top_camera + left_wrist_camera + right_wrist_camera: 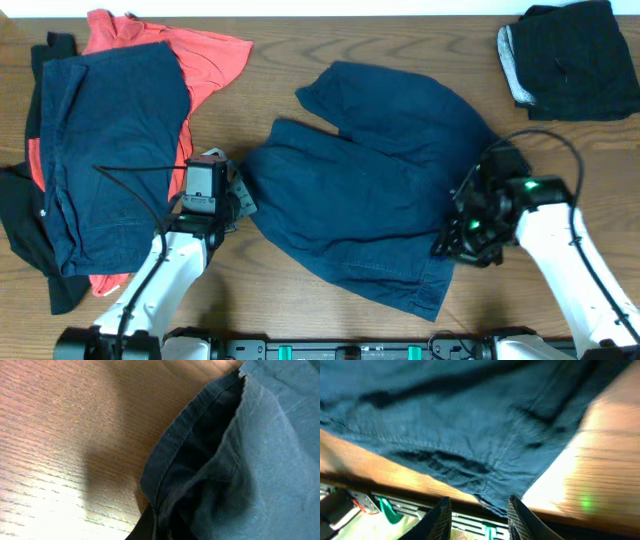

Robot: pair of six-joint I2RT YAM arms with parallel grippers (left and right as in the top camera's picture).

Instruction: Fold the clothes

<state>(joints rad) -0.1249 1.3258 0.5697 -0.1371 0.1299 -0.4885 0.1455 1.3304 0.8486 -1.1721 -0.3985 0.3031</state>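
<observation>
Large dark navy-blue cloth garment (370,200) spread on wooden worktop (270,90); right gripper (479,500) parted near its hem; left gripper (237,197) at its edge, closed

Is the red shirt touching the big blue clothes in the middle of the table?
Apart. The overhead view shows a strip of bare wooden table between the red shirt and the middle blue garment.

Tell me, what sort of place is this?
Probably a robotics lab or test bench, not a home: a robot's left arm and right arm reach over a wooden table, a navy garment spread between them, a heap of clothes alongside.
</observation>
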